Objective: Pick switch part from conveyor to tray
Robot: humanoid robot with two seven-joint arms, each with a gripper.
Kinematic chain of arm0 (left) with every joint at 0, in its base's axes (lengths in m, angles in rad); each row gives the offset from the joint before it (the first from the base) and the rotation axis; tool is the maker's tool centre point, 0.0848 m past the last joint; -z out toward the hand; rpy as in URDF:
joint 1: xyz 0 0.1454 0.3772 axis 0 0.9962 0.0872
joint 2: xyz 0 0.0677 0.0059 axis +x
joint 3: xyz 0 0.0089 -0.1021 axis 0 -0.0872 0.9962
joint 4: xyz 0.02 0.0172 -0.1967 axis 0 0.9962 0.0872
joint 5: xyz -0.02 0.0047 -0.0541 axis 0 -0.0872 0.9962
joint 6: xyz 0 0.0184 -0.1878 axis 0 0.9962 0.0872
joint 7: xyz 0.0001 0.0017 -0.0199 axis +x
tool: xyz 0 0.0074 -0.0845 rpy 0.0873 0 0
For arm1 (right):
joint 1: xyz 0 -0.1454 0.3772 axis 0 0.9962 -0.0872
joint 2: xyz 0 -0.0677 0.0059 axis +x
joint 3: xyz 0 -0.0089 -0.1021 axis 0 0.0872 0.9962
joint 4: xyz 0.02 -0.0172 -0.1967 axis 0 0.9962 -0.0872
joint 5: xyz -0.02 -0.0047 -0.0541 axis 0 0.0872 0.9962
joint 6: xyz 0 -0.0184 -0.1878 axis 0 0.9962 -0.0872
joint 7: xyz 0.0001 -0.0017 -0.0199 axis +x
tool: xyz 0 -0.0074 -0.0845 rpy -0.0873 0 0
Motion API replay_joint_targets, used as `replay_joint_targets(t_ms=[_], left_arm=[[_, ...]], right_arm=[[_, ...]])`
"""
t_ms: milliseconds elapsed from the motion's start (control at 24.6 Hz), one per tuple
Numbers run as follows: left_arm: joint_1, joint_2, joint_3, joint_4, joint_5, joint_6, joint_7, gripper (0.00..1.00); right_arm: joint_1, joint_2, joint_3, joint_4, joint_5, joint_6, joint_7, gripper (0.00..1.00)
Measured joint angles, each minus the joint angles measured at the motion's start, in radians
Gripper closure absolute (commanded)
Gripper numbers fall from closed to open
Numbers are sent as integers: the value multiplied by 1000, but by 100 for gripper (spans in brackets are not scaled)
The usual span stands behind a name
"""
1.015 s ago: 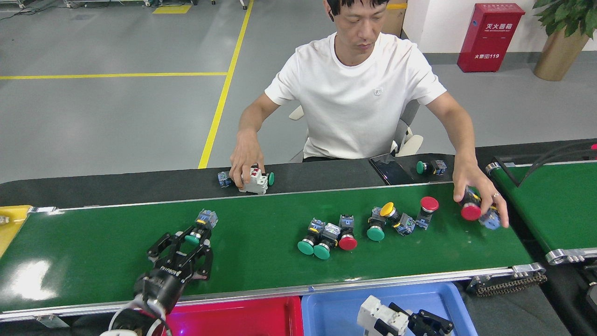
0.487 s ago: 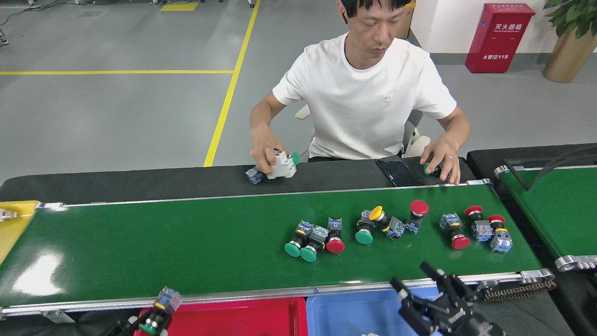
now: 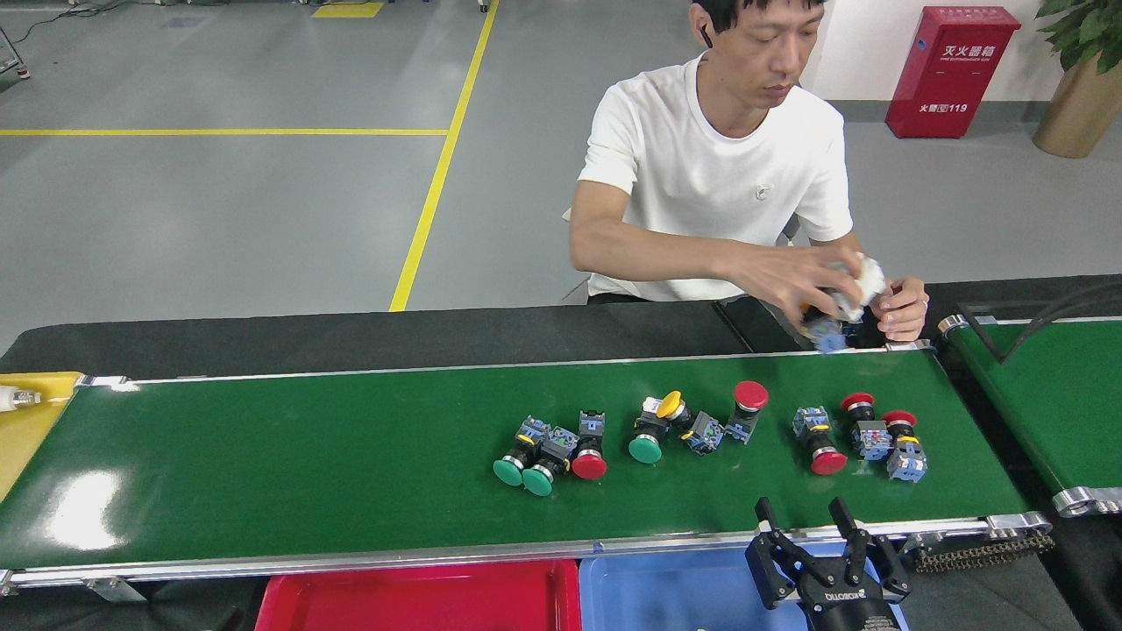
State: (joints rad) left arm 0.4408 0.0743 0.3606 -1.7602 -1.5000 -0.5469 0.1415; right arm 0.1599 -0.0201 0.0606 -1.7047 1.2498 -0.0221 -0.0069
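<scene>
Switch parts lie in three clusters on the green conveyor (image 3: pixel 263 464): two green-capped and one red-capped (image 3: pixel 550 449), a green, a yellow and a red mushroom one (image 3: pixel 692 421), and three red-capped ones (image 3: pixel 863 434). My right gripper (image 3: pixel 802 510) stands open over the belt's near rail, fingers pointing up-belt, holding nothing, below the red-capped cluster. The red tray (image 3: pixel 421 600) shows only its far strip at the bottom edge. My left gripper is out of view.
A blue tray (image 3: pixel 666 592) sits right of the red one, partly behind my right gripper. A person sits across the belt, both hands (image 3: pixel 841 294) on a white part at the far right rail. Yellow tray (image 3: pixel 22 429) at left, second green belt (image 3: pixel 1052 394) at right.
My left gripper carried a green-capped switch part off the belt down toward the red tray, then left the view. My right gripper moved to the near rail. The person set down three red-capped parts.
</scene>
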Motion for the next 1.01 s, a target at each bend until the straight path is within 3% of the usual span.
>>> replay_joint_targets(t_ms=[244,487,609,771,852,974,1015], left_arm=[[-65,-43,70,39,56,131,-147,0],[-98,-43,70,33,61,173,-171,0],[-101,-40,39,4,60,158,-175,0],[-176,-34,-105,6,-12,121,-173,0],[-226,-36,-164,23,-79,118,-172,0],[-289,-41,-229,84,-148,114,-170,0],[-307,-42,-248,103,-162,113,-170,0]], right_arm=[[-171,51,107,144,51,84,82,8],[-315,59,203,307,59,216,91,8],[-383,79,247,392,60,265,92,8],[-463,104,289,488,60,316,94,11],[-500,122,305,540,60,325,95,23],[-525,124,326,590,55,326,98,68],[-525,124,331,598,53,314,98,77]])
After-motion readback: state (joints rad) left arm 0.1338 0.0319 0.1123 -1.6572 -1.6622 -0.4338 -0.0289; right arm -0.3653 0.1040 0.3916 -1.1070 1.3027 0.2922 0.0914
